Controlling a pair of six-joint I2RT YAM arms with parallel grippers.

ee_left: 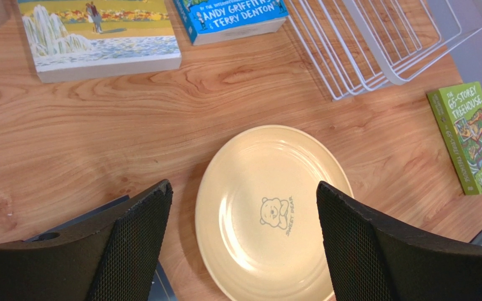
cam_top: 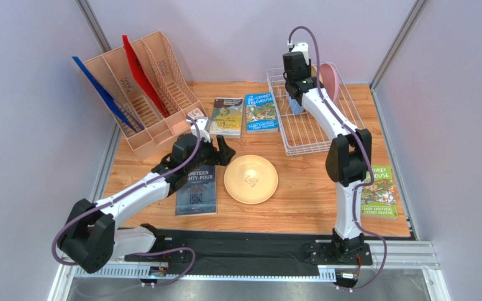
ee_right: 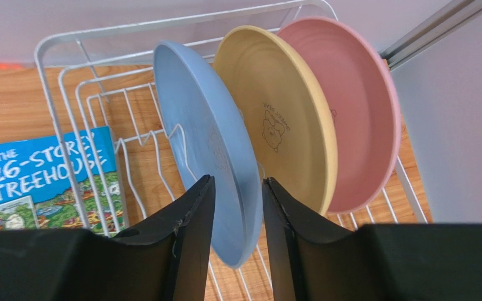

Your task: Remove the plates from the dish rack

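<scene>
Top ext: dish rack [cam_top: 312, 135] on wood table [cam_top: 306, 207]. Loose tan plate [cam_top: 250, 179] flat, front-left of dish rack, apart from it. Left gripper [cam_top: 221, 150] just left of that plate. Right gripper [cam_top: 295, 100] inside dish rack, pink plate [cam_top: 331, 78] upright at its back end.

L wrist: left gripper spread wide, nothing held, hanging over loose tan plate.

R wrist: right gripper narrow, closing around rim of blue plate [ee_right: 193, 113], upright in dish rack tines. Racked tan plate [ee_right: 281, 106] next, then pink plate.

Left arm [cam_top: 133, 195], right arm [cam_top: 325, 114]: white link shells, black joint housings, purple cable [cam_top: 316, 47] along each, black base plates [cam_top: 341, 252]. Left hand [ee_left: 243, 191] fingers [ee_left: 130, 244] black, mesh-textured pads; right hand [ee_right: 238, 183] fingers [ee_right: 187, 232] smooth black.
</scene>
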